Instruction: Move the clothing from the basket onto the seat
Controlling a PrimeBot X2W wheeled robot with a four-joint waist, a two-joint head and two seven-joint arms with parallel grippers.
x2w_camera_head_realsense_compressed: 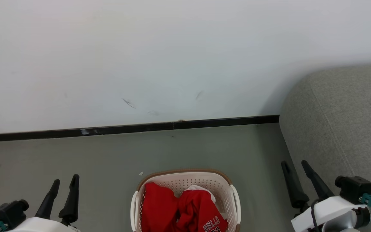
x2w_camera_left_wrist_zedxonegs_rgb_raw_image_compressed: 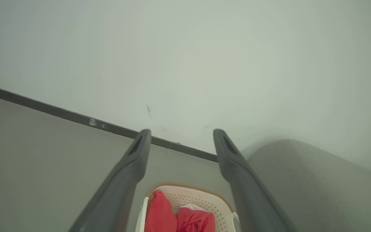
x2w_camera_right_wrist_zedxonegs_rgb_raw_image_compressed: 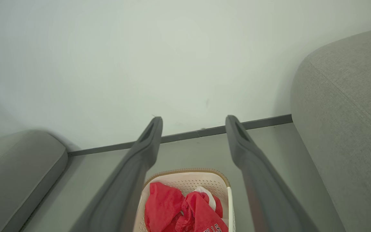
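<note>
Bright red fabric clothing (x2w_camera_head_realsense_compressed: 163, 206) is contained in the cream-white perforated plastic basket (x2w_camera_head_realsense_compressed: 179, 181), which is flanked by two released claws.

Left of the basket, the left gripper (x2w_camera_head_realsense_compressed: 65, 179) is held above the grey-green floor (x2w_camera_head_realsense_compressed: 76, 154). Its two long dark fingers are spread wide with nothing between them, well apart from the basket's white side handle. Inside the basket, below its brown woven-look rim, a plain red garment is bunched against a red jersey with white trim, on which white "BULLS" lettering can be read. The heap is touched by neither claw. Right of the basket, the right gripper (x2w_camera_head_realsense_compressed: 294, 163) is likewise spread open and empty. Further right of the basket, the large grey fabric-upholstered seat (x2w_camera_head_realsense_compressed: 343, 122) with a stitched seam is seen, its rounded end set against the white wall (x2w_camera_head_realsense_compressed: 172, 48) behind the basket.
</note>
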